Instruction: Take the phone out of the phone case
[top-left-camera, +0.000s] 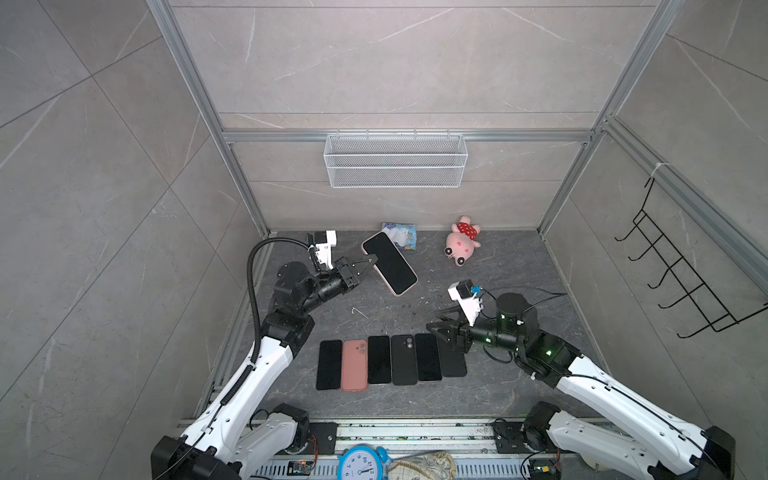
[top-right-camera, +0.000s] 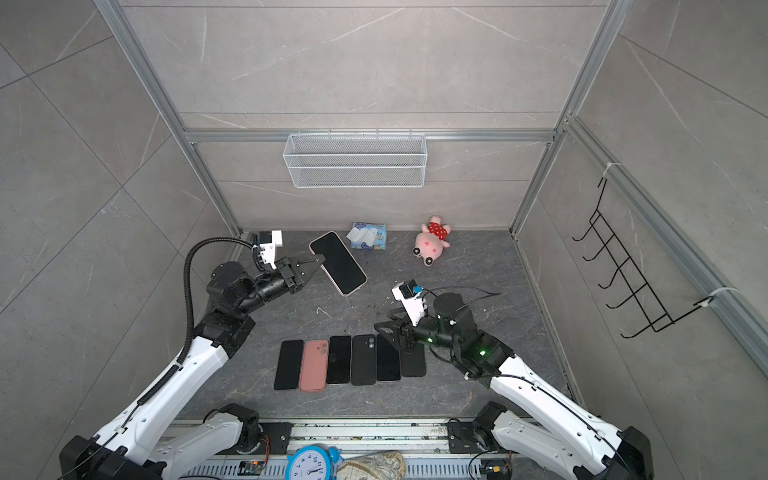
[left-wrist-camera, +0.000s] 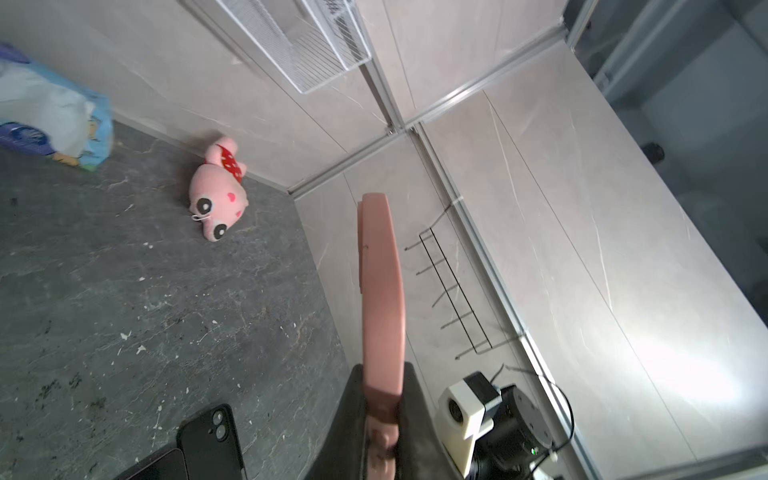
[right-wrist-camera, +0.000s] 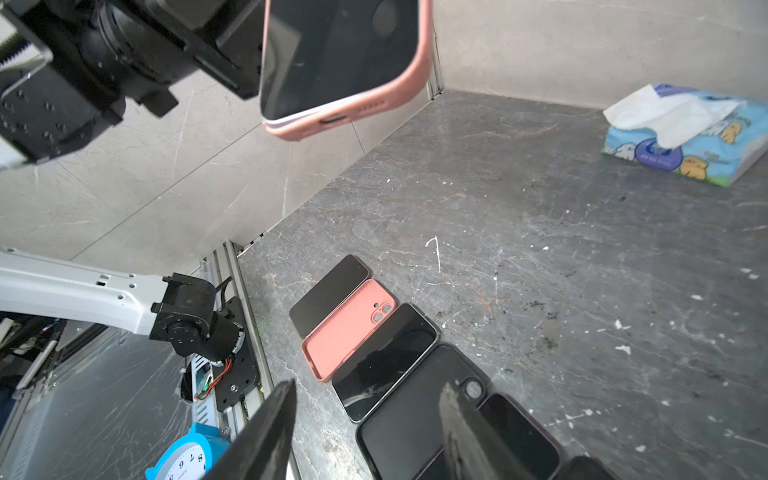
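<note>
Phone (top-left-camera: 390, 266) sat snug in pink case (right-wrist-camera: 401, 97), held aloft over the far desk (top-left-camera: 498, 270), screen up. Probably light, rigid and glass-fronted; the case looked rubbery, best peeled from a free corner. Left pincer (top-left-camera: 371, 261) clamped the case's long edge. Right pincer (top-left-camera: 433, 327) gaped empty above the row of phones (top-left-camera: 390, 359). Tissue pack (top-left-camera: 400, 235) and plush toy (top-left-camera: 462, 241) lay by the back wall.

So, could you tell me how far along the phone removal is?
Done: the left gripper holds the phone by its edge, clear of the table. In hand: nothing is separated yet; the phone sits inside its pink case. Left: the right gripper, open above the row of phones, has yet to pull phone and case apart.
</note>
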